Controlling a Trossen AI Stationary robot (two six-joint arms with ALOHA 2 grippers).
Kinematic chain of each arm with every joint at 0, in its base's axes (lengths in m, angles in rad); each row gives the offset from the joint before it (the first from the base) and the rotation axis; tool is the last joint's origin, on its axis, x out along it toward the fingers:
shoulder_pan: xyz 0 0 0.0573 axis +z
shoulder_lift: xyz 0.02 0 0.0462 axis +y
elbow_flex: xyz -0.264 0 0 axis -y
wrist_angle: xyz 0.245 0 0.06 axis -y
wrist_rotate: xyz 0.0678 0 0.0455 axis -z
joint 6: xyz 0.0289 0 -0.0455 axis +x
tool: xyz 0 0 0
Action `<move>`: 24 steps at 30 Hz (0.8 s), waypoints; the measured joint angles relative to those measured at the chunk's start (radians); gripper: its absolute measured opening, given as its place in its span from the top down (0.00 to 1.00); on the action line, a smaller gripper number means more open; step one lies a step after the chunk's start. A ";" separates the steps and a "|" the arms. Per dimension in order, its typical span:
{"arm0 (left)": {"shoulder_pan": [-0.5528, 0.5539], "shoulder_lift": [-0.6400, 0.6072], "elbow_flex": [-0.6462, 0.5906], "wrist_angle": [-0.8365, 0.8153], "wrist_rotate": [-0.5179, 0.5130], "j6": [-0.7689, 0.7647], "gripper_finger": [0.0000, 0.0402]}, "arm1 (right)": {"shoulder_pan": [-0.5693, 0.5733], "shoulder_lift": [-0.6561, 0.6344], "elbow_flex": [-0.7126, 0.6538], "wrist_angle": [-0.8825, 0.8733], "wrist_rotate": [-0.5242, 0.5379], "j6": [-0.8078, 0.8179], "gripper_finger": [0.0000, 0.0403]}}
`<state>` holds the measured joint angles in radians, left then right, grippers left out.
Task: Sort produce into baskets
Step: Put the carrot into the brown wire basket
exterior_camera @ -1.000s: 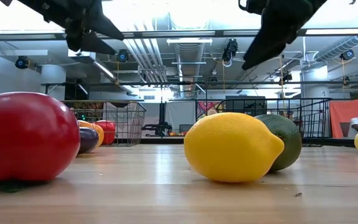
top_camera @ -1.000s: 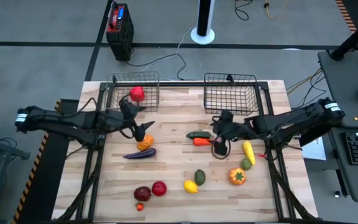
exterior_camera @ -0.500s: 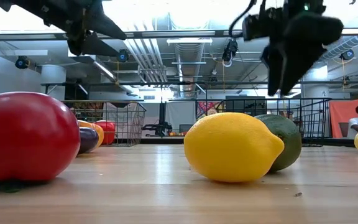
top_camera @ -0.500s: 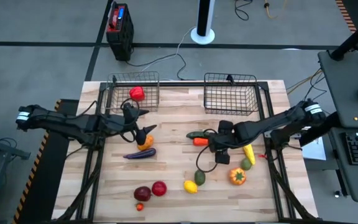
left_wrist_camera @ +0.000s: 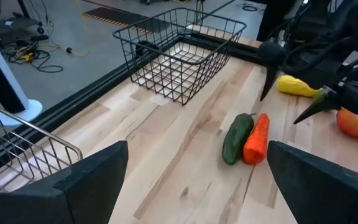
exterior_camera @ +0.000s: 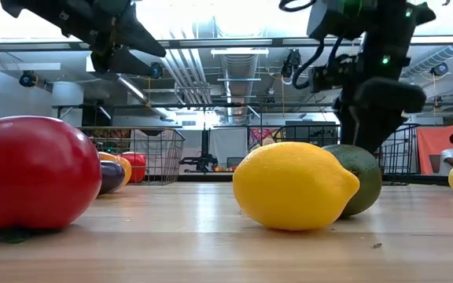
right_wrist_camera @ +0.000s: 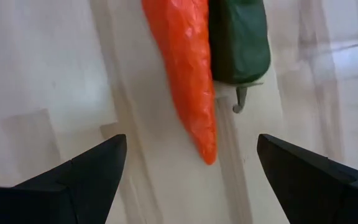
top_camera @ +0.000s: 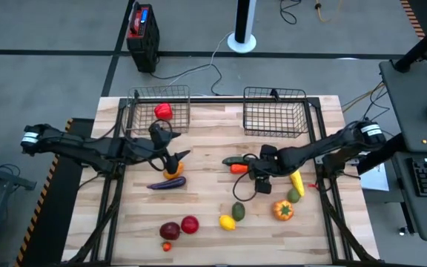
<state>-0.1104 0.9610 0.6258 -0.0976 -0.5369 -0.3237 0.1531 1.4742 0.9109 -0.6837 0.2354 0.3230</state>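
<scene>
Toy produce lies scattered over the wooden table. A green pepper (top_camera: 235, 159) and an orange carrot (top_camera: 239, 169) lie side by side near the middle. My right gripper (top_camera: 253, 174) hangs open just above the carrot's (right_wrist_camera: 188, 68) pointed end, fingers pointing steeply down and touching nothing. My left gripper (top_camera: 176, 159) hovers open over an orange fruit (top_camera: 173, 171), next to a purple eggplant (top_camera: 167, 183). Of the two wire baskets at the far edge, the left basket (top_camera: 145, 100) holds a red pepper (top_camera: 163, 111). The right basket (top_camera: 275, 122) shows nothing inside.
On the near half lie a lemon (top_camera: 227, 222), a green fruit (top_camera: 238, 211), a red apple (top_camera: 190, 224), a dark red piece (top_camera: 170, 231) and an orange pepper (top_camera: 283, 211). A yellow squash (top_camera: 296, 180) lies by the right arm. Black frame rails border the table.
My right gripper has sunk toward the table and tipped from a shallow slant to pointing steeply down over the carrot's end, still open. My left gripper has eased slightly down toward the orange fruit. No produce has moved.
</scene>
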 joint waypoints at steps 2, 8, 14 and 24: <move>0.000 0.004 0.000 0.001 0.000 0.000 0.09 | -0.012 0.012 -0.019 0.017 -0.001 0.000 0.12; 0.001 0.002 0.000 0.016 -0.005 0.028 0.09 | -0.040 0.022 -0.074 0.138 -0.014 0.003 0.12; 0.001 0.007 0.000 0.072 -0.006 0.075 0.09 | -0.071 0.037 -0.097 0.172 -0.036 0.001 0.13; 0.001 0.019 0.000 0.099 -0.005 0.111 0.09 | -0.083 0.087 -0.103 0.217 -0.071 -0.020 0.34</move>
<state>-0.1093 0.9804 0.6258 0.0018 -0.5423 -0.2128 0.0700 1.5616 0.8082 -0.4667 0.1646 0.3031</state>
